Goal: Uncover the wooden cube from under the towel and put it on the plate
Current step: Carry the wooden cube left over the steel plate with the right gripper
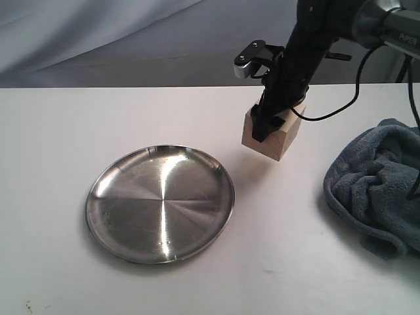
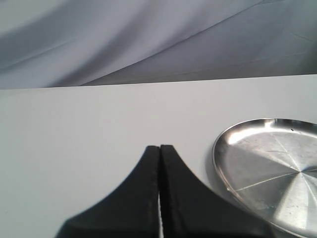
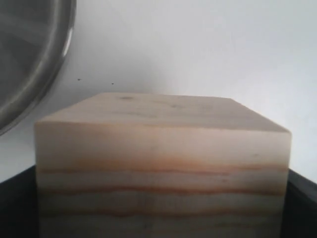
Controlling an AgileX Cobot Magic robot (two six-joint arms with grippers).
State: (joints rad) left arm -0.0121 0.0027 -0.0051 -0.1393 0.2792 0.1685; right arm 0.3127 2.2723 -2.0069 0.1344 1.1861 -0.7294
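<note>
The wooden cube (image 1: pixel 277 142), pale with brown grain lines, is uncovered and sits between the fingers of my right gripper (image 1: pixel 270 126), which is shut on it. It hangs slightly tilted, close over the white table, just to the right of the plate's far edge. In the right wrist view the wooden cube (image 3: pixel 163 163) fills the lower middle of the frame, with a dark finger (image 3: pixel 14 203) on each side. The plate (image 1: pixel 161 203) is round shiny steel with nothing on it. The grey-blue towel (image 1: pixel 377 187) lies crumpled at the right edge. My left gripper (image 2: pixel 160 148) is shut on nothing, near the plate (image 2: pixel 267 168).
The white table (image 1: pixel 79 131) runs to a grey draped backdrop (image 1: pixel 131 39) behind it. A black cable (image 1: pixel 351 98) loops from the right arm down towards the towel.
</note>
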